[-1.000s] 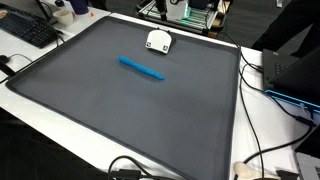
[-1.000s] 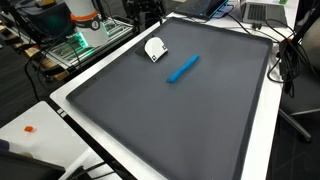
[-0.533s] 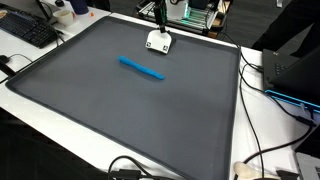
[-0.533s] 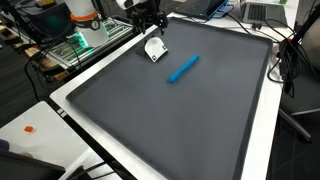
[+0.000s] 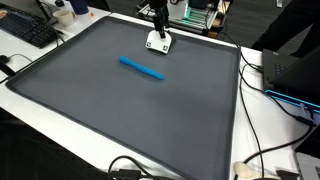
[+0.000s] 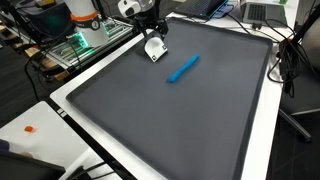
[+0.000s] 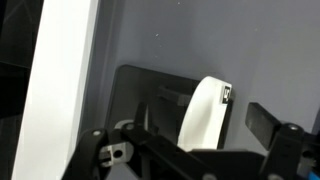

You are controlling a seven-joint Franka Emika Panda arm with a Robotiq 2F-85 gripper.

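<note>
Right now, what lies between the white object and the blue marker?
Nothing: only bare grey mat separates the white object from the blue marker, in both exterior views.

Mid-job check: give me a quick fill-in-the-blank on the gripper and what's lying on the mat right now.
The gripper hovers right above the small object, which is ____ in colour.
Its jaws stand ____, with nothing between them.
The marker lying on the grey mat is ____ in colour.
Missing words: white; open; blue.
</note>
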